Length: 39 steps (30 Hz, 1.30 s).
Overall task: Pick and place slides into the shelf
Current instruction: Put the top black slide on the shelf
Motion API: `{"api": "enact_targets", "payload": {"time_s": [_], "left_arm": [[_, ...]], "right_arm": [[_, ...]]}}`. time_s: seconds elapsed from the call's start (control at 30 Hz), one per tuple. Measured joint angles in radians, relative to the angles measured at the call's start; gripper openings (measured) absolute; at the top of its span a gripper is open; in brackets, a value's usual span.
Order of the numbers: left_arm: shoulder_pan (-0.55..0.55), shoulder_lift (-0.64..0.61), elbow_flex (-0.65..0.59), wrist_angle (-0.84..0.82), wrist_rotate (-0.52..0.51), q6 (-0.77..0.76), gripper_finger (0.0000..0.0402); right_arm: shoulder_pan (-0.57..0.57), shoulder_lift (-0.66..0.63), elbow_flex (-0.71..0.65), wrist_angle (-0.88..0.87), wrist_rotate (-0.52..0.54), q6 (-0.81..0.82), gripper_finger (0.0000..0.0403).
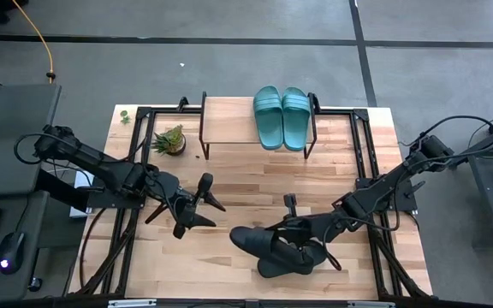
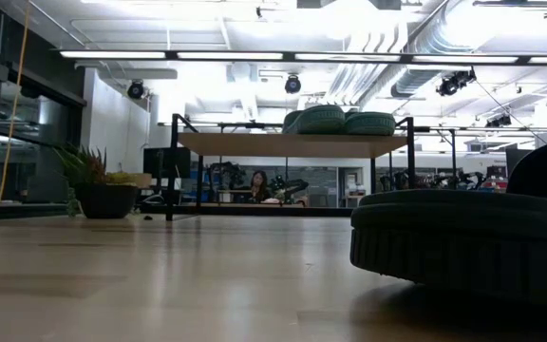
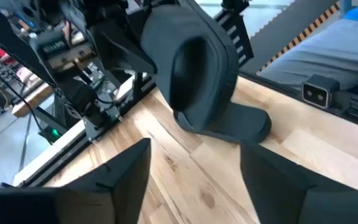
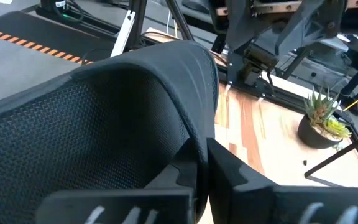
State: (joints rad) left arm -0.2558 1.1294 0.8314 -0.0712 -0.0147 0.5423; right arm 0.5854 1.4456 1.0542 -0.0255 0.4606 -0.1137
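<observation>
Black slide (image 1: 282,250) clamped in shut right pincer (image 1: 302,244), left pincer (image 1: 202,205) open — empty, well apart

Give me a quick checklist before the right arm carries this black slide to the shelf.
1. Right end effector shut on a black slide's strap: ok.
2. Left end effector open, off the black slides: ok.
3. Free room on the shelf beside the teal pair: ok, its left part is bare.
4. Second black slide free of the held one: cannot tell, they overlap in the high view.
5. Plant out of the way: ok, it stands left of the shelf.
</observation>
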Motion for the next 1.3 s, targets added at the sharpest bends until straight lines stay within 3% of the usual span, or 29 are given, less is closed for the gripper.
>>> {"api": "enact_targets", "payload": {"time_s": [0.2,0.4,1.3], "left_arm": [[0.0,0.031,-0.002,0.035,0.0,0.013,0.0263],[0.0,0.073,0.002,0.131,0.0,0.03,0.0257],[0.0,0.084,-0.001,0.197,0.06,0.002,0.025]], "right_arm": [[0.0,0.0,0.0,0.051,0.003,-0.044,0.0],[0.0,0.0,0.0,0.068,0.003,-0.053,0.0],[-0.023,0.0,-0.001,0.14,0.059,-0.157,0.0]]}}
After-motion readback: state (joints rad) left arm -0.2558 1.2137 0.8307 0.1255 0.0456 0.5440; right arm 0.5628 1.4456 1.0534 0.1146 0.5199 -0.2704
